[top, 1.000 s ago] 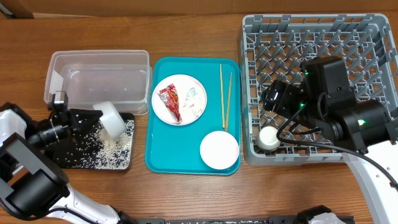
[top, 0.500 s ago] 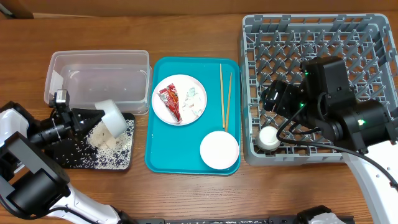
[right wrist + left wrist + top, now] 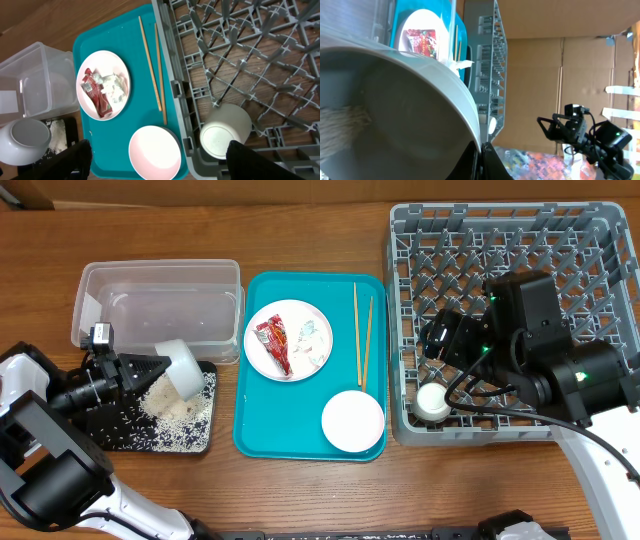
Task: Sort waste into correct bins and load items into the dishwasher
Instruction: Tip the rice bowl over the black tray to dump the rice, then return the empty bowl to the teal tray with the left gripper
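Early on: L gripper (image 3: 152, 368) clamps small white bowl (image 3: 181, 367) tipped over flat black tray (image 3: 100, 442) left of teal serving tray (image 3: 290, 446), white rice (image 3: 165, 402) heaped there; white cup (image 3: 433, 401) in grey peg rack (image 3: 600, 240) on its right, R gripper (image 3: 445, 340) spread, empty; red wrapper (image 3: 273, 345), white plate (image 3: 262, 360), pink dish (image 3: 352, 421), chopsticks (image 3: 360, 330) left on it.

The serving tray (image 3: 280, 420) is teal, and the plate (image 3: 285, 310) on it is white, with a red wrapper (image 3: 273, 345). The rack (image 3: 500, 213) is grey with a lattice pattern. The black tray (image 3: 100, 430) is speckled with white rice grains (image 3: 165, 405).
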Available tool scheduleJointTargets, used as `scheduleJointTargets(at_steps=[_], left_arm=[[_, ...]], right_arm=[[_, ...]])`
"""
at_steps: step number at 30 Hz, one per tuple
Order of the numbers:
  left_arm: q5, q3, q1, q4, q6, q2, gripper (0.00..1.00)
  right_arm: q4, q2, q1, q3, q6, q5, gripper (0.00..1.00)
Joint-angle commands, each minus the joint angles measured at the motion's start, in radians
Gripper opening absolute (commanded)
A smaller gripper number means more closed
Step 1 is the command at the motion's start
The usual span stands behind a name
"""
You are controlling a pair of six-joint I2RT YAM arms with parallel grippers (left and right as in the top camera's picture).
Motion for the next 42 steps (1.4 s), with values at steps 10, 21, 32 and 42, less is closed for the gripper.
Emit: scheduleJointTargets(at_steps=[10,21,32,42], left_arm=[[0.049,-0.008,-0.043,-0.012,0.073,-0.03,0.04],[-0.028,-0.001,-0.064,-0.019,0.061,-0.047,0.04],[-0.227,-0.002,-0.372,0.068,-0.286,-0.253,0.04],[-0.954,-0.031,-0.93,0.454,-1.118,-0.346,0.04]], right_arm=[[0.002,-0.003,0.002,0.011,-0.001,0.006,0.87],[-0.001,-0.003,0.002,0.011,-0.001,0.006,0.88],[0.0,-0.003,0.002,0.011,-0.001,0.006,0.88],[-0.001,-0.003,0.002,0.011,-0.001,0.007,0.88]])
